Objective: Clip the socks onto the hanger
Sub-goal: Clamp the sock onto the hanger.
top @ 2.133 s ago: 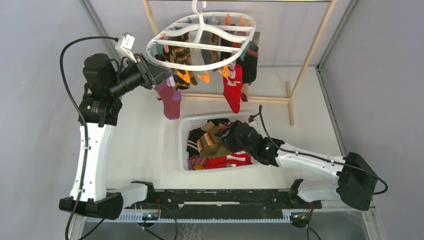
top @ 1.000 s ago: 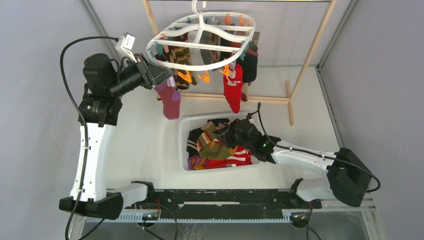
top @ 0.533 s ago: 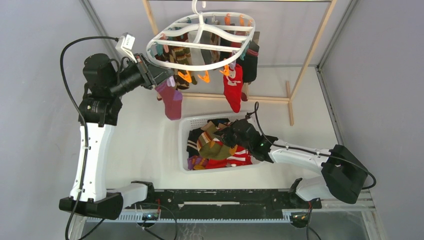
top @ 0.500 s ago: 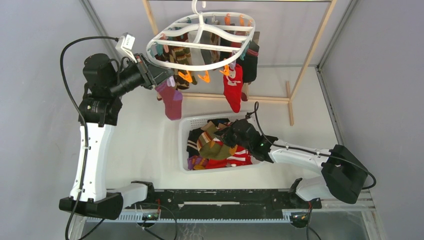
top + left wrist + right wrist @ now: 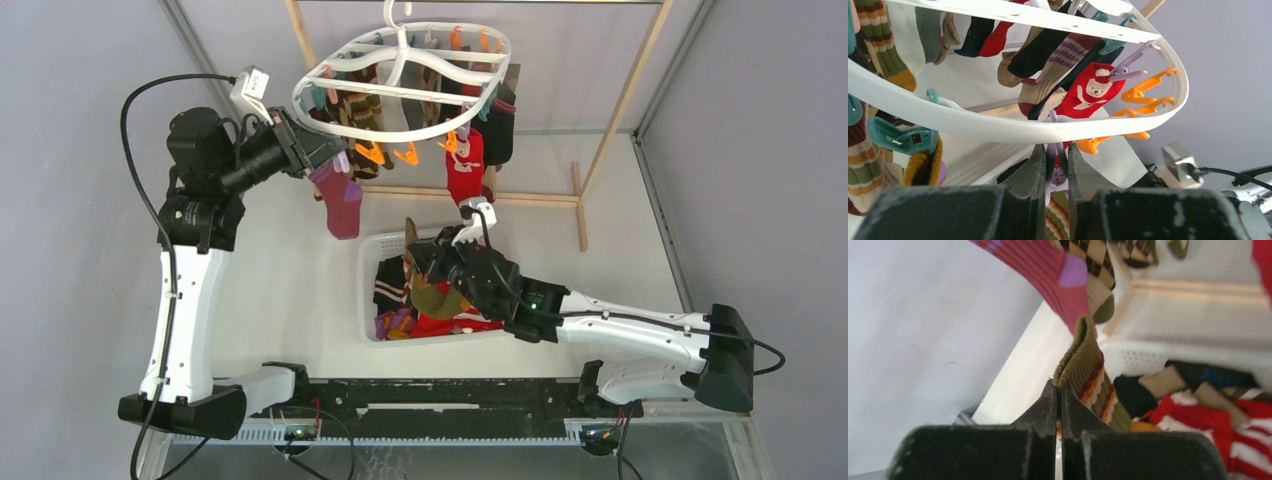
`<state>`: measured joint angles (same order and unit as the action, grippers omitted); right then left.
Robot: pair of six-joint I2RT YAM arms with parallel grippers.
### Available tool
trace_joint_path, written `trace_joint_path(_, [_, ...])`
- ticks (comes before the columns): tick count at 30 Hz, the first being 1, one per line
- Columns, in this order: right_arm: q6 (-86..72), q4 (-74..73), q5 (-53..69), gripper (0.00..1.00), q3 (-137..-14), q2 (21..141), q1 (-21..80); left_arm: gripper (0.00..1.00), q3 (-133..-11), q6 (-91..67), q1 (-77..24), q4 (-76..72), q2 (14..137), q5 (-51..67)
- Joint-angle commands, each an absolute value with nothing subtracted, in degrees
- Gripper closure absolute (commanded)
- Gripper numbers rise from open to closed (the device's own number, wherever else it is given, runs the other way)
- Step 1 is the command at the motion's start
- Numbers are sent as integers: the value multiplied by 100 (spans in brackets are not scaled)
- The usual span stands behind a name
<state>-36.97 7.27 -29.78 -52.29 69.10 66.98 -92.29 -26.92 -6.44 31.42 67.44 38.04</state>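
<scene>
Here, the right tool [image 5: 1058, 386] is clamped on the ribbed cuff of an olive striped sock [image 5: 1094, 377], raised just above the white slotted basket [image 5: 366, 290]. Expect the sock to be light, limp and non-fragile, so grip it at the cuff edge. Farther back, the left tool [image 5: 1055, 152] is closed on a lilac clip [image 5: 1054, 176] on the rim of the white oval hanger [image 5: 973, 129], which is suspended above the worktop [image 5: 290, 270].

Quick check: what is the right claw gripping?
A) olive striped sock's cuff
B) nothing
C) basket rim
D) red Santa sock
A: the right wrist view shows the right claw shut on the olive striped sock at its cuff, over the basket.
</scene>
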Motion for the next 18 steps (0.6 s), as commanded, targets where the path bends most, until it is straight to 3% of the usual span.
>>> trace_joint_path(1, [-1394, 1002, -3429, 100, -5640, 6944, 6741, 95, -9010, -2817, -692, 3147, 6597, 3511])
trace_joint_path(8, [-72, 754, -3259, 100, -6814, 7731, 6851, 95, -8862, -2847, -794, 3122, 6659, 3281])
trace_joint_path(18, [403, 578, -2927, 100, -7946, 8572, 6897, 96, -8851, -2855, -914, 3102, 6732, 3118])
